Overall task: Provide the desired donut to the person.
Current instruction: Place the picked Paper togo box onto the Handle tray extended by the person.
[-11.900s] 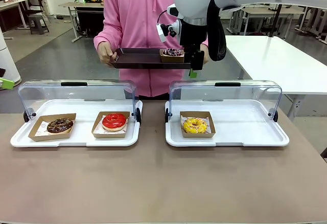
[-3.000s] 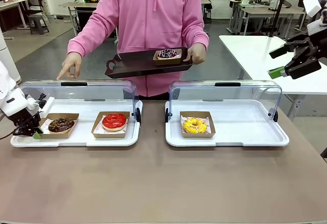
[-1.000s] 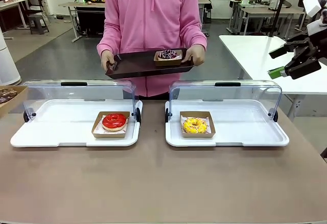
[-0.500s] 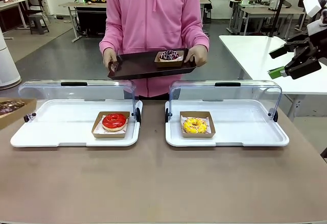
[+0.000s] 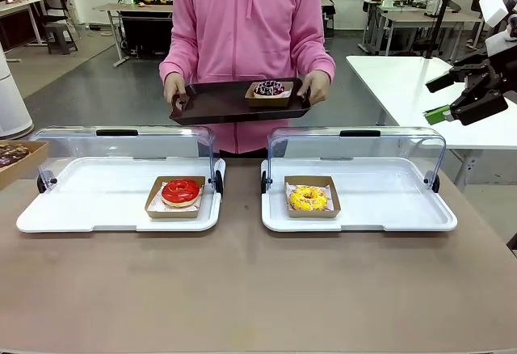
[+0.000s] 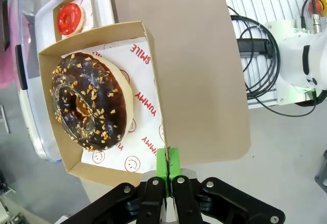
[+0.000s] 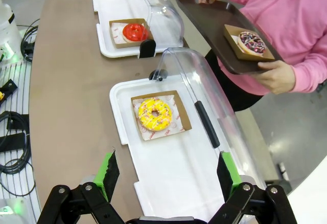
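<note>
The chocolate donut (image 6: 88, 108) with nut crumbs lies in a brown cardboard box (image 6: 148, 45), lifted off the table. My left gripper (image 6: 167, 170) is shut on that box's near rim. In the front view the box (image 5: 14, 158) hangs at the far left edge, above the table. The person (image 5: 246, 14) in pink stands across the table, both hands on a dark serving tray (image 5: 218, 103) carrying a sprinkled donut (image 5: 270, 89). My right gripper (image 5: 456, 99) hovers open at the far right, high over the right-hand case (image 7: 179, 168).
A red donut (image 5: 181, 191) sits in the left white case (image 5: 81, 208), whose clear lid (image 5: 121, 148) stands up. A yellow donut (image 5: 308, 199) sits in the right case (image 5: 388, 208), lid raised too. A white table (image 5: 428, 87) stands at the back right.
The chocolate donut's box was lifted out of the left case and carried to the left edge. The person's tray hardly shifted sideways and tilted slightly. My right arm has moved away from the tray to the right.
</note>
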Controlling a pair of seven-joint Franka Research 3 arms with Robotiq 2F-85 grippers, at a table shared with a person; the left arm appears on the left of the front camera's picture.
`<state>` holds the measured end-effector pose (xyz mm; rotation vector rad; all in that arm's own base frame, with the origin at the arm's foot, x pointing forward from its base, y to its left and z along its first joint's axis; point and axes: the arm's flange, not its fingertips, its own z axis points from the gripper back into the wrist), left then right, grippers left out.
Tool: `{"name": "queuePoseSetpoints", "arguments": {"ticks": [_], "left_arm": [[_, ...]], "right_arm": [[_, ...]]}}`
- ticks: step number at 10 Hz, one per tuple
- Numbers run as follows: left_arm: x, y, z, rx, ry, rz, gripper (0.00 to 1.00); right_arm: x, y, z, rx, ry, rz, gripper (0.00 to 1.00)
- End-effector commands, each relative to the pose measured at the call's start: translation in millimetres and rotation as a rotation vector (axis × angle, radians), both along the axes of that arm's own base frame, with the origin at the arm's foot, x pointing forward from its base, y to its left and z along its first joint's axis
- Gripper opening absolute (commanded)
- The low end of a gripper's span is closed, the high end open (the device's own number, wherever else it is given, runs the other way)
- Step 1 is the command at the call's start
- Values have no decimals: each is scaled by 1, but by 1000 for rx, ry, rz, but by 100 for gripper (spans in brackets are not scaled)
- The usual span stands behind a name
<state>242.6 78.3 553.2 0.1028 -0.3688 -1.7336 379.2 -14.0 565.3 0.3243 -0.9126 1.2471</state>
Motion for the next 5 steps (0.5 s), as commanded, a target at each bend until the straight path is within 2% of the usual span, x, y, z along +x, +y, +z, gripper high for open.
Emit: {"name": "queuePoseSetpoints", "arguments": {"ticks": [1, 5], "left_arm": [[-1, -1, -3, 12, 12, 16, 0], [-1, -1, -3, 12, 12, 16, 0]], "right_arm": [[0, 0, -2, -1, 0, 10, 100], [0, 0, -2, -1, 0, 10, 100]]}}
